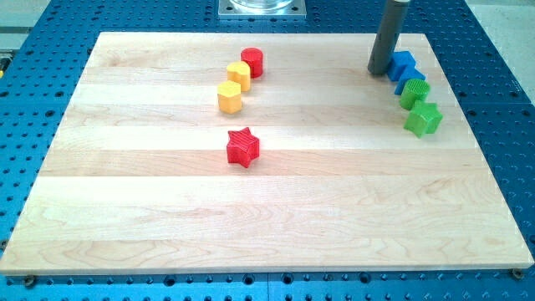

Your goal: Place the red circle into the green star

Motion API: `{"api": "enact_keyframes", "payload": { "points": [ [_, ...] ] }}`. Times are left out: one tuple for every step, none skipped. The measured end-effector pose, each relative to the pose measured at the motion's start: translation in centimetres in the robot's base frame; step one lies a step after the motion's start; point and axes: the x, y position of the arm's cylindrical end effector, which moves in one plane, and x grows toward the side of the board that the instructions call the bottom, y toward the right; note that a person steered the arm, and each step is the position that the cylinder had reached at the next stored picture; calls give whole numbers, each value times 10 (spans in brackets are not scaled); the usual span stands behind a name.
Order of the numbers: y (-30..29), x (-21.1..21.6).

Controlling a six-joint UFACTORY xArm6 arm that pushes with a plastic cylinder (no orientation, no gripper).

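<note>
Nearest to the view's bottom stands the red star [243, 146], alone on the wooden board [167, 226], a little left of the middle. Further up, a short diagonal row of three blocks rises toward the view's top right: a yellow hexagon-like block [229, 97], a second yellow block [239, 75] whose shape is hard to tell, and then the red circle [252, 62], which touches or almost touches that second yellow block.

On the view's right side, the green star [423, 119] is the lowest of another group. Just above it is a second green block [414, 92], then a blue block [413, 79], partly hidden, and a larger blue block [402, 64]; these four sit close together in a line.

The dark rod comes down from the view's top, and its tip [380, 71] rests on the board just beside the larger blue block, at its left. The rod is a plain straight rod and holds nothing. The red circle is well apart from the tip, far toward the view's left at nearly the same height in the view. The green star lies near the tip, below it and to its right.
</note>
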Motion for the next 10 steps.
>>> {"api": "enact_keyframes", "payload": {
  "points": [
    [-1, 0],
    [-22, 2],
    [-27, 2],
    [-75, 4],
    [-141, -17],
    [-152, -78],
    [-208, -78],
    [-267, -74],
    [-267, -36],
    [-233, -24]
  ]
}}
